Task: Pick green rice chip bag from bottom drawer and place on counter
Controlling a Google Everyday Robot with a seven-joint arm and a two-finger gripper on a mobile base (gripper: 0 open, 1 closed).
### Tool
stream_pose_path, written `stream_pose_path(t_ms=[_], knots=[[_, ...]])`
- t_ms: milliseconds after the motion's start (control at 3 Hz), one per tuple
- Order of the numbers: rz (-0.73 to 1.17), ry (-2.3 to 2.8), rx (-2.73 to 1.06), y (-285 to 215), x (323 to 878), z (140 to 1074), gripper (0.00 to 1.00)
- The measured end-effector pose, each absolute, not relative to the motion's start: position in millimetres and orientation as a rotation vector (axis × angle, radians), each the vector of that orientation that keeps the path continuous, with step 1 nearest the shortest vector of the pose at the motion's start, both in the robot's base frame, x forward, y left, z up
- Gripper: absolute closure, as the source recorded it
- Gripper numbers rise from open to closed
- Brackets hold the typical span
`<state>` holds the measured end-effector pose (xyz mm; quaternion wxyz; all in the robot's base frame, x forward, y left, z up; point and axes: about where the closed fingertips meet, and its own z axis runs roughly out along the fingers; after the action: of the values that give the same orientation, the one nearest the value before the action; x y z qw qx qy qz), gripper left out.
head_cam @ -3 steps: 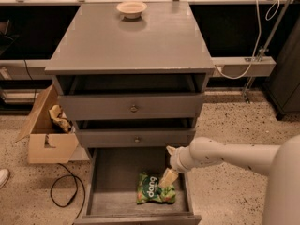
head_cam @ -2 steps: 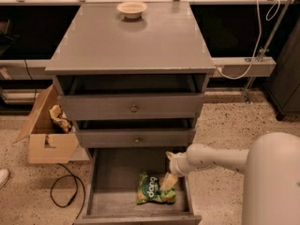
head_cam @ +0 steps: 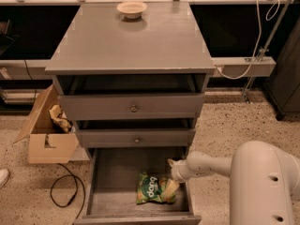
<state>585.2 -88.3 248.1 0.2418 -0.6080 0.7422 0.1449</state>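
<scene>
Three grey drawers sit under the worktop [head_cam: 136, 41], and the single camera view looks down on all of them. The bottom drawer [head_cam: 117, 172] is pulled out. The green rice chip bag [head_cam: 151, 189] lies flat on its floor, near the front wall and right of centre. The white arm [head_cam: 206, 165] reaches in from the right, and the claw [head_cam: 171, 187] is down at the bag's right edge, touching or overlapping it. It is open, not clenched on the bag.

The step in hand looks like the grasp. To do it well, take a firm pinch on the crinkly edge, then lift straight up until clear of the drawer front and the drawers overhanging behind. On the worktop, set it down well away from the cream bowl [head_cam: 131, 8] at the far edge.
</scene>
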Motion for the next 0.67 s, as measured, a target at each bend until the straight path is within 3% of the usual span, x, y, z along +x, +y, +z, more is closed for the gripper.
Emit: stream_pose_path(t_ms=[667], knots=[[0.350,2.064,-1.684,-84.7,589.3,205.8,0.00]])
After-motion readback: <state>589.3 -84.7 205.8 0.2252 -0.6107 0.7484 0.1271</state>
